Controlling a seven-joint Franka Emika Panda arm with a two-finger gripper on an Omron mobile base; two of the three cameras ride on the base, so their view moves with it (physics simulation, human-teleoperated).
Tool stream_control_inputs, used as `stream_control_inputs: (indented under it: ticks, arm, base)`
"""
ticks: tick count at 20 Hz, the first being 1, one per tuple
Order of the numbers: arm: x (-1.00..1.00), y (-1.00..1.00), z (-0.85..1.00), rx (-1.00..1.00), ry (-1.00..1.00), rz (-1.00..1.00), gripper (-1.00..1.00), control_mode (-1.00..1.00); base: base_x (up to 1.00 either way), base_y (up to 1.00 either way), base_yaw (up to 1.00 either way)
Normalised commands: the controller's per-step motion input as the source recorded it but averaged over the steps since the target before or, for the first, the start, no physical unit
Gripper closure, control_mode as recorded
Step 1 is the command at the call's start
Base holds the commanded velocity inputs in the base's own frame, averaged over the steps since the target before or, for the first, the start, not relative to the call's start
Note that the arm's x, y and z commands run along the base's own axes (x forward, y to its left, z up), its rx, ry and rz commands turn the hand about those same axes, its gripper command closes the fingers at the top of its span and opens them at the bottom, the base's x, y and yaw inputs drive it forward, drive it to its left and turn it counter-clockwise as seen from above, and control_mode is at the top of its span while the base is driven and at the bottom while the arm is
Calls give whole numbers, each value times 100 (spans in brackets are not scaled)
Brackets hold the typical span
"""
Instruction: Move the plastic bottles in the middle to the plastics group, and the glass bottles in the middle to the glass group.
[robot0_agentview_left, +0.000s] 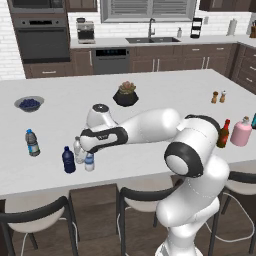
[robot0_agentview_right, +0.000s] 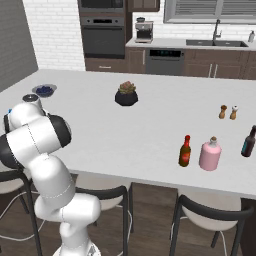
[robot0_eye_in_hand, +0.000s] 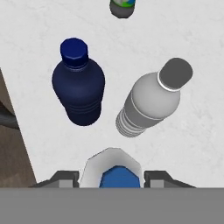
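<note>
Hand view: claw (robot0_eye_in_hand: 112, 177) looks straight down on the blue-label plastic bottle (robot0_eye_in_hand: 114, 171), whose blue cap sits directly between the two finger tips, at 6 o'clock in this view. The tips stand just off the cap on either side with slivers of gap visible, so the claw reads as parted around the bottle, not clamped; whether any contact remains I cannot tell.

Bottle upright on the bench (robot0_eye_in_hand: 183, 144), long axis vertical, cap pointing at the camera, in line with the claw's approach.

Neighbours: plain greyish plastic bottle (robot0_eye_in_hand: 151, 99) at 1 o'clock, near; dark navy bottle (robot0_eye_in_hand: 78, 85) at 11 o'clock, near; blue-capped clear bottle (robot0_eye_in_hand: 122, 6) at 12 o'clock, farther off.

Left base view: the bottle (robot0_agentview_left: 89, 162) stands beside the navy bottle (robot0_agentview_left: 68, 160), in the plastics group.

Judgement: placement looks done; a straight vertical lift clears both neighbours.
</note>
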Motion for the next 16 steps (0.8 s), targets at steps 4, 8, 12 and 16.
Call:
stream_control_inputs:
  ticks: [4,8,12,16]
  arm:
    - [0,0,0,0,0,0,-100,-100]
    - [0,0,0,0,0,0,-100,-100]
    - [-3,-1,0,0,0,0,-100,-100]
    - [-41,-32,40,1,0,-1,-100,-100]
  base:
    - [0,0,0]
    - [0,0,0]
    - [0,0,0]
    - [0,0,0]
